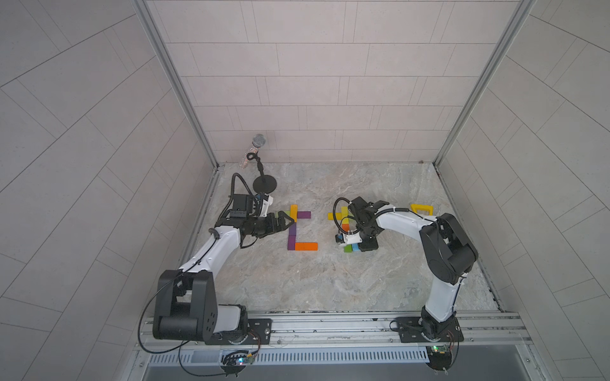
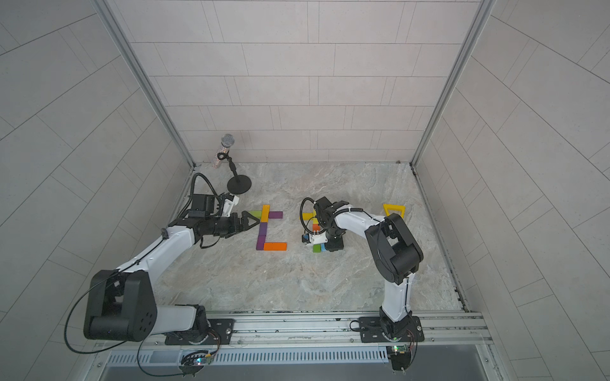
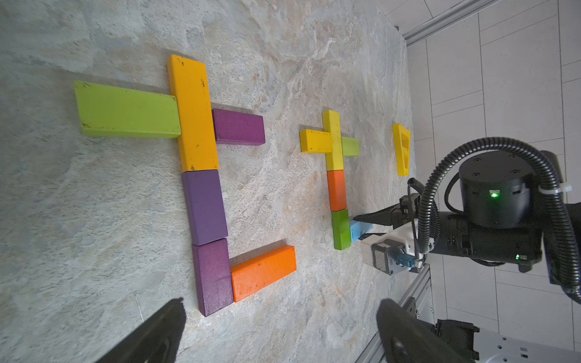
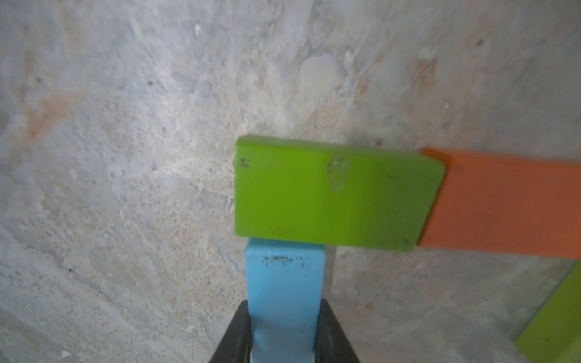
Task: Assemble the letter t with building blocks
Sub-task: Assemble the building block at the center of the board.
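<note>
— What's the setting?
— A marbled stone tabletop (image 1: 297, 283), boxed in by pale tiled walls (image 1: 330, 66).
— And the blocks?
— Two flat coloured figures lie mid-table. In the one nearer the right arm, a light blue block (image 4: 284, 276) meets the long side of a dark green block (image 4: 330, 191) end-on. The green one butts against an orange block (image 4: 503, 201). Past that sits a yellow cross (image 3: 333, 140) with a lime piece (image 3: 350, 146).
— Who has the blue one?
— The right gripper (image 4: 284, 306), its jaws pinching the block's two sides.
— The other figure?
— A long amber block (image 3: 193, 113) is flanked by a lime green block (image 3: 125, 110) and a short purple block (image 3: 239, 125). Then come two purple blocks (image 3: 204, 206) and an orange foot (image 3: 264, 272).
— The left gripper (image 3: 283, 306)?
— It hovers near that crossbar, jaws spread wide and holding nothing.
— Anything else?
— A yellow triangular frame (image 1: 422, 209) lies by the right arm, and a microphone (image 1: 259, 142) stands in the far left corner.
</note>
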